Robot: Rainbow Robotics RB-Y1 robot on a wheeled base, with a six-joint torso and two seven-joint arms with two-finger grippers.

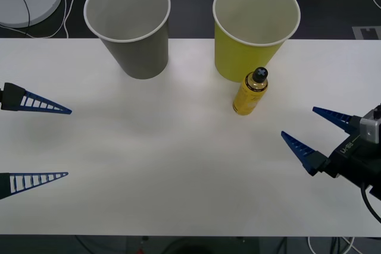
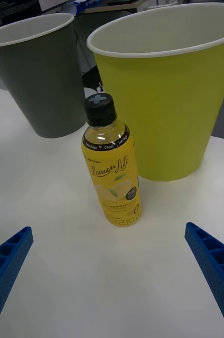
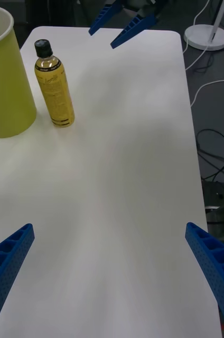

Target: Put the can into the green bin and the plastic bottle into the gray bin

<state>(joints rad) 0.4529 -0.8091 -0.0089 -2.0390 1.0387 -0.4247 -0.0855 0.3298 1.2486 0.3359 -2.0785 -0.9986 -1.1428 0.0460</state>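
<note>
Two tapered bins; yellow plastic bottle (image 1: 250, 91) upright beside the green bin (image 1: 253, 34); ribbed right gripper (image 1: 317, 131) wide.

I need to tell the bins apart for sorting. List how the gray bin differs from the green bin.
Colour: the gray bin has a dull gray wall, the green bin a yellow-green one.
Place: the gray bin stands toward the robot's left, the green bin toward its right.
Neighbour: the bottle stands upright just in front of the green bin, with nothing close to the gray bin.
Shared: both are upright, tapered, white-rimmed, pale inside.
</note>
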